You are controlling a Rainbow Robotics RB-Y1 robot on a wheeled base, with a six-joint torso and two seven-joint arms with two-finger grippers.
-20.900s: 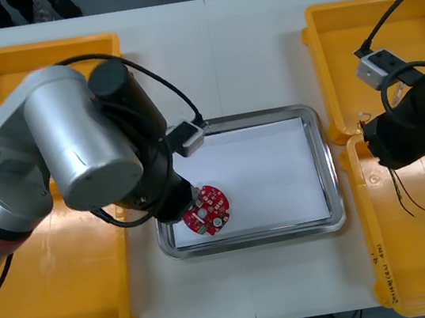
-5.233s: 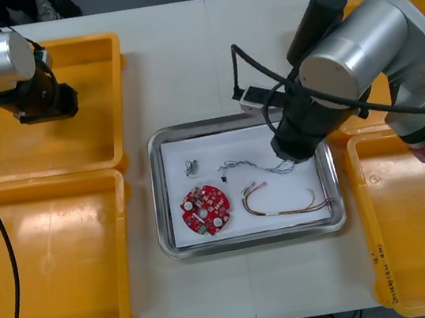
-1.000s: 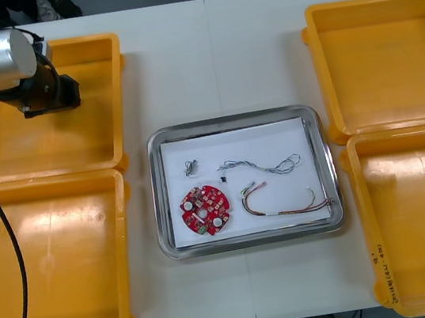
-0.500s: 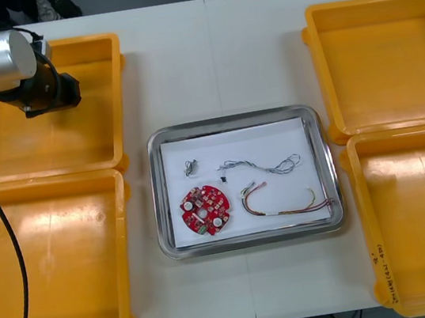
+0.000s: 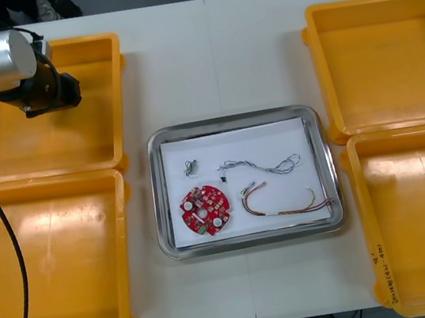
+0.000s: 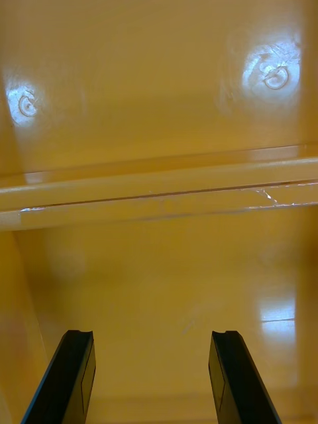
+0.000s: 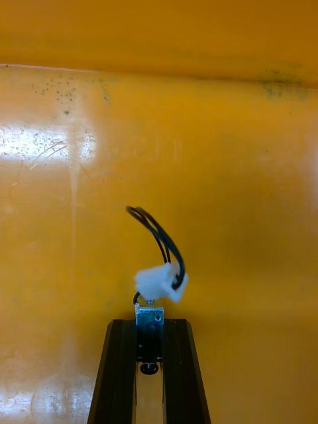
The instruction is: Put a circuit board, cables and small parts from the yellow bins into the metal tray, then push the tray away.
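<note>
At upper left, left fingers [image 7: 122, 371] pinch a small metal part with black wires [image 7: 161, 240]; right fingers [image 6: 73, 377] stand wide. Next, likely: carry it to the tray [image 5: 230, 119].

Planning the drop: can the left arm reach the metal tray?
Probably yes: left gripper, shut on a small metal part with black wires, hangs over the far left yellow bin; only table before the metal tray.
</note>
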